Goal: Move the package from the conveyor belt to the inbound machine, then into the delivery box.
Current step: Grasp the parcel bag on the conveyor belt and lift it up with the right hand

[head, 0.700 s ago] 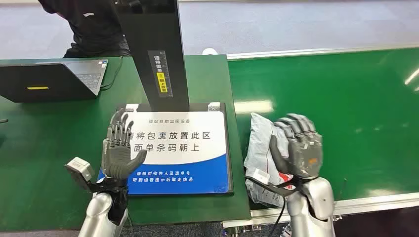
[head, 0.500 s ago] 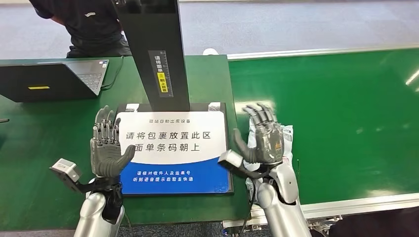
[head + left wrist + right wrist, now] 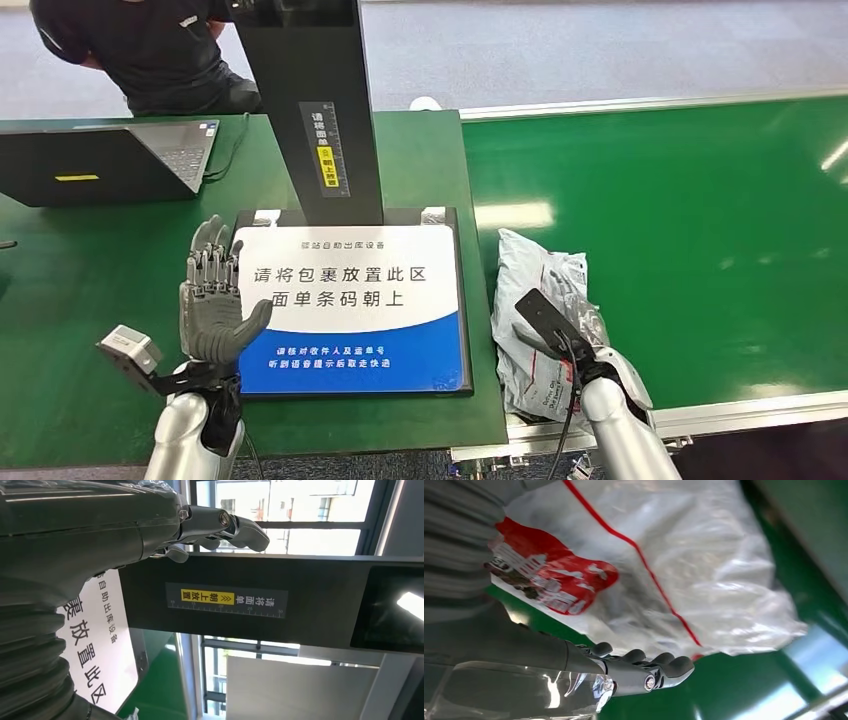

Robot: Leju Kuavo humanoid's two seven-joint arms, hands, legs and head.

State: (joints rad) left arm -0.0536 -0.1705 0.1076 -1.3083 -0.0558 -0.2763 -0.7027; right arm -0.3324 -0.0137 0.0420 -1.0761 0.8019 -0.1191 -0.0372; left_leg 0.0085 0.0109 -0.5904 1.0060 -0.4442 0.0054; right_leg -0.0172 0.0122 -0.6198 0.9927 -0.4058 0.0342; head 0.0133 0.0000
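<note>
The package (image 3: pixel 540 275), a crumpled white plastic bag with red print, lies on the green conveyor belt (image 3: pixel 700 220) near its left edge. My right hand (image 3: pixel 555 330) is low over the near part of the package, turned edge-on. In the right wrist view its fingers (image 3: pixel 644 672) are stretched out straight beside the package (image 3: pixel 684 565) and hold nothing. My left hand (image 3: pixel 210 300) stands upright with fingers apart and empty, at the left edge of the inbound machine's plate (image 3: pixel 350 300), which bears a white and blue sign. The machine's black column (image 3: pixel 320 110) rises behind the plate.
An open laptop (image 3: pixel 100 160) sits on the green table at the far left. A person in dark clothes (image 3: pixel 140 50) stands behind it. The belt's metal rail (image 3: pixel 720 415) runs along the near edge. In the left wrist view the column's yellow label (image 3: pixel 227 600) is close ahead.
My right hand has come down from a raised, palm-forward pose over the package and turned edge-on beside it. The left hand has hardly moved. The person behind has shifted slightly.
</note>
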